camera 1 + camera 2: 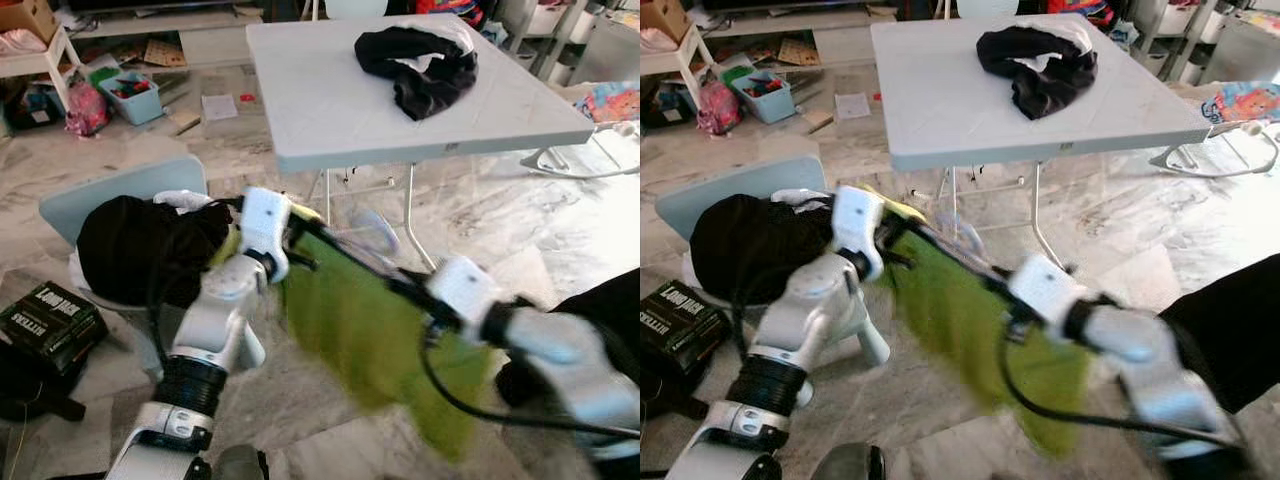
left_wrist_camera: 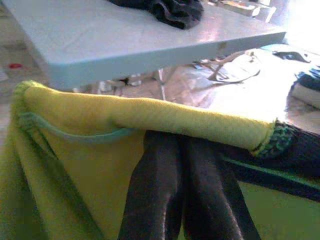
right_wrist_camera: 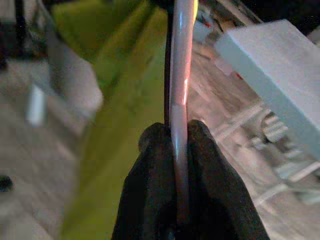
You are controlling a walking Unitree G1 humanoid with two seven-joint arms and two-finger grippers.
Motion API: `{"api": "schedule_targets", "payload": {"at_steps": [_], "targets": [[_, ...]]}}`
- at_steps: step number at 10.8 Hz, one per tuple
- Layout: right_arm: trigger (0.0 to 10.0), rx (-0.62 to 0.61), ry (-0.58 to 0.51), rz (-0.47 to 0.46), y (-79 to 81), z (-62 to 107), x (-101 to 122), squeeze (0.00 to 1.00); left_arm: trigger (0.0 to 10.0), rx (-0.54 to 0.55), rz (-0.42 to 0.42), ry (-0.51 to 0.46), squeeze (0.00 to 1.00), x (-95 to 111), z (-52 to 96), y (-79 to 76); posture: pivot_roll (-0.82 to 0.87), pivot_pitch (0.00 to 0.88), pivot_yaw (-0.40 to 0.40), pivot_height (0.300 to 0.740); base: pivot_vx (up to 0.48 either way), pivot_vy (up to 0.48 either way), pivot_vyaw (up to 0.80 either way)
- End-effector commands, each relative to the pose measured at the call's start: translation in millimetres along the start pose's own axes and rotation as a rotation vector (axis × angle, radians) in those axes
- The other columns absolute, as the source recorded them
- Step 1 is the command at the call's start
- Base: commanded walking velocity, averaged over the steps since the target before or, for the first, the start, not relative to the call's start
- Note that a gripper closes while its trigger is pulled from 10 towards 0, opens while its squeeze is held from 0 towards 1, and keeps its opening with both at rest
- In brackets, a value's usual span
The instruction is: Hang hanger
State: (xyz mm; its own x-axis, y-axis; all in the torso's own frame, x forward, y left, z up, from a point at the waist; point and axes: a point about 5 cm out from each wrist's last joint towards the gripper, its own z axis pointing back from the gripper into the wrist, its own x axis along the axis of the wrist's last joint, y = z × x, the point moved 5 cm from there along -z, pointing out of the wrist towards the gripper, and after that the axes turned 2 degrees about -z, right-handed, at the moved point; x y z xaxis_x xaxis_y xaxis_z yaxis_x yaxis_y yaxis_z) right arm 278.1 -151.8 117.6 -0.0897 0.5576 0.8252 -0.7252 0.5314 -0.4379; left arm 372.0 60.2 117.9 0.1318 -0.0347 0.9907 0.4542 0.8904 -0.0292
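two grips, one item: hanger [image 3: 179,100], thin, stiff, slick, pinched in your right gripper [image 3: 179,150], carrying a limp light green garment [image 1: 370,340] clamped at its hem by your left gripper [image 2: 182,165], before the table [image 1: 330,130]; hold the rod.

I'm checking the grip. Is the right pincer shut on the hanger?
Shut: in the right wrist view the right pincer has both black fingers pressed against the pale hanger bar.

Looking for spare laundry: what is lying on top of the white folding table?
A crumpled black garment with a bit of white cloth showing lies on the white folding table. Whatever the garment covers cannot be seen.
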Motion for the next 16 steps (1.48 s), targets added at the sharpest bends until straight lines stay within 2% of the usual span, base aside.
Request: {"api": "schedule_targets", "payload": {"at_steps": [1,3,4,5,6,7,8,9,10,11,12,13,14,15,16], "targets": [[10.0,-0.064,0.280,-0.032,-10.3,29.8,-63,0.00,0.0,0.279,-0.041,-0.108,0.00,32,17.0,72.9,-0.11,0.000,-0.033,0.740,0.000,0.000,0.00],[10.0,-0.022,0.403,-0.020,-12.5,57.7,-87,0.00,0.0,0.294,-0.041,-0.119,0.00,34,18.8,77.4,-0.12,0.000,-0.036,0.740,0.000,0.000,0.00],[10.0,-0.051,0.474,0.022,-22.7,70.1,-100,0.00,0.0,0.287,-0.033,-0.123,0.00,35,18.4,77.0,-0.12,0.000,-0.036,0.740,0.000,0.000,0.00],[10.0,-0.112,0.460,-0.012,-30.6,65.0,-97,0.00,0.0,0.252,-0.019,-0.122,0.00,34,14.4,68.6,-0.13,0.000,-0.034,0.740,0.000,0.000,0.00],[10.0,-0.139,0.439,-0.007,-31.3,57.4,-92,0.00,0.0,0.222,-0.010,-0.118,0.00,32,11.6,59.2,-0.13,0.000,-0.034,0.740,0.000,0.000,0.00],[10.0,-0.163,0.393,-0.016,-27.7,45.9,-85,0.00,0.0,0.239,-0.041,-0.097,0.00,26,13.2,57.4,-0.12,0.000,-0.034,0.740,0.000,0.000,0.00],[10.0,-0.154,0.425,-0.012,-24.8,50.5,-93,0.00,0.0,0.338,-0.048,-0.095,0.00,25,20.9,78.9,-0.12,0.000,-0.034,0.740,0.000,0.000,0.00],[10.0,-0.178,0.494,0.001,-30.2,60.2,-106,0.00,0.0,0.421,-0.081,-0.134,0.00,36,30.1,102.9,-0.12,0.000,-0.034,0.740,0.000,0.000,0.00],[10.0,-0.187,0.506,-0.004,-31.2,60.8,-108,0.00,0.0,0.445,-0.095,-0.152,0.00,41,32.0,108.1,-0.12,0.000,-0.034,0.740,0.000,0.000,0.00],[10.0,-0.187,0.523,0.033,-28.9,56.0,-109,0.00,0.0,0.371,-0.095,-0.163,0.00,45,24.6,95.0,-0.12,0.000,-0.034,0.740,0.000,0.000,0.00],[10.0,-0.219,0.453,0.025,-27.9,40.3,-94,0.00,1.2,0.242,-0.103,-0.183,0.00,48,16.0,66.0,-0.12,0.000,-0.031,0.740,0.000,0.000,0.00],[10.0,-0.245,0.325,0.021,-22.8,14.5,-65,0.00,1.5,0.112,-0.104,-0.203,0.00,49,10.0,33.7,-0.12,0.000,-0.031,0.740,0.000,0.000,0.00],[10.0,-0.202,0.300,0.022,-8.8,3.1,-59,0.00,1.1,0.152,-0.099,-0.201,0.00,49,9.3,37.6,-0.11,0.000,-0.034,0.740,0.000,0.000,0.00],[10.0,-0.208,0.302,0.002,-6.9,4.4,-62,0.00,0.8,0.173,-0.097,-0.192,0.00,47,10.6,45.6,-0.11,0.000,-0.036,0.740,0.000,0.000,0.00],[10.0,-0.214,0.295,-0.001,-7.1,5.0,-62,0.00,1.3,0.186,-0.099,-0.173,0.00,42,12.7,51.4,-0.11,0.000,-0.036,0.740,0.000,0.000,0.00]]}}
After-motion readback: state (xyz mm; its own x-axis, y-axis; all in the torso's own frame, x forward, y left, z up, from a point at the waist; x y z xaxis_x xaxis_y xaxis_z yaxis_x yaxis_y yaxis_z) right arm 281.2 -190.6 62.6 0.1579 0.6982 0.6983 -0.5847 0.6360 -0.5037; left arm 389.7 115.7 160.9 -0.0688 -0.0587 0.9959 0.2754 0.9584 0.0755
